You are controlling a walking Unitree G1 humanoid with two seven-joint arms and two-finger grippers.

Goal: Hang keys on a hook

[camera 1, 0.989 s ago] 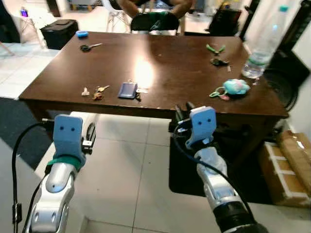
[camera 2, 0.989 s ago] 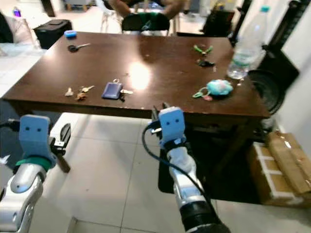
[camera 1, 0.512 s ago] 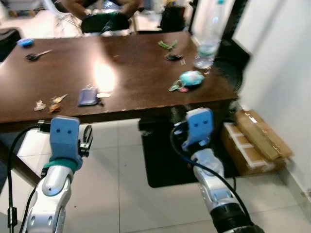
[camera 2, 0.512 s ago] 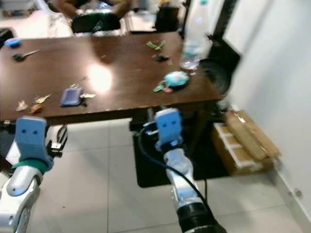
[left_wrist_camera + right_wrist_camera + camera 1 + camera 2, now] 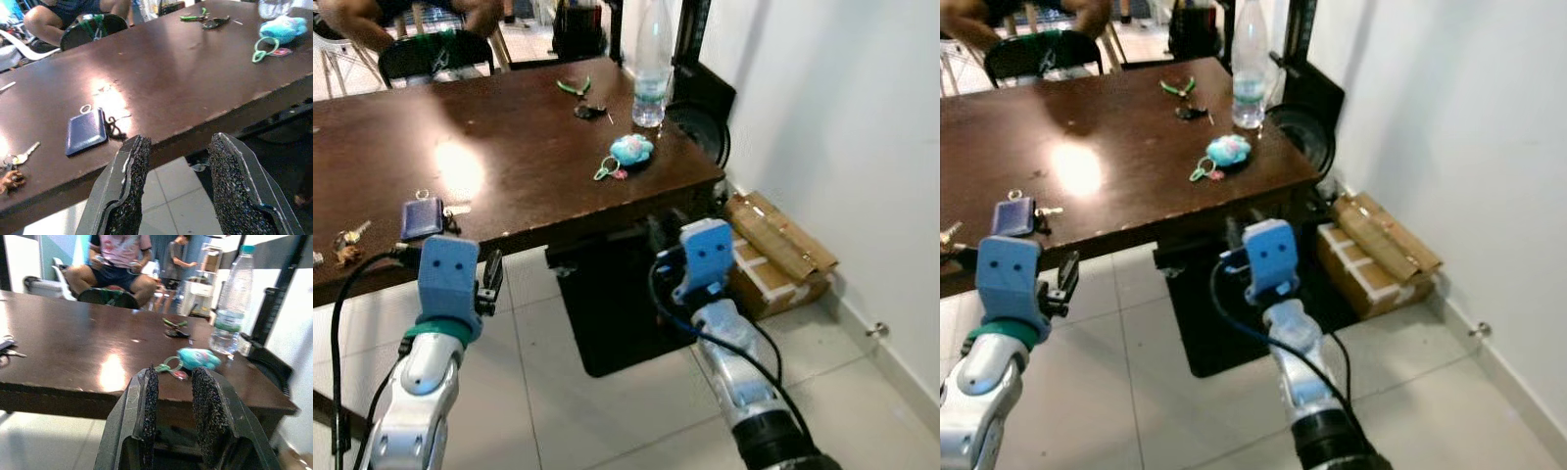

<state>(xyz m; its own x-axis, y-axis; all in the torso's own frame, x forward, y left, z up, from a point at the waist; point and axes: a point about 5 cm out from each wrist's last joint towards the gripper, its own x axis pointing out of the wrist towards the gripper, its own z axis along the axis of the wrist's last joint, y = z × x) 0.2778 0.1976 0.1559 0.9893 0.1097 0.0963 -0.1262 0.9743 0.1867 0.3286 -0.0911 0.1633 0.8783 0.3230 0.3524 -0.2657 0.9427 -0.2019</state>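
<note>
Right wrist view showed the right gripper (image 5: 172, 396) parted and empty, the turquoise keyring (image 5: 195, 359) lying just beyond its fingertips on the table (image 5: 73, 352). The left gripper (image 5: 178, 169) was also spread, holding nothing. To do it well, I judged it should approach squarely and close on the ring loop.

You see a dark wooden table (image 5: 524, 137) with a polished top that throws back a bright glare. On it a clear plastic bottle (image 5: 652, 64) stands near a soft-looking turquoise keychain (image 5: 631, 149) and a matt blue pouch (image 5: 421, 216) with metal keys (image 5: 345, 238). The left gripper's (image 5: 178, 191) pads (image 5: 131, 196) look black, rough and grainy, as do the right gripper's (image 5: 174, 404). Both arms are smooth silver under matt blue plastic blocks. The floor (image 5: 558, 411) is glossy pale tile; brown cardboard (image 5: 773, 250) lies against the matt white wall (image 5: 842, 117).
</note>
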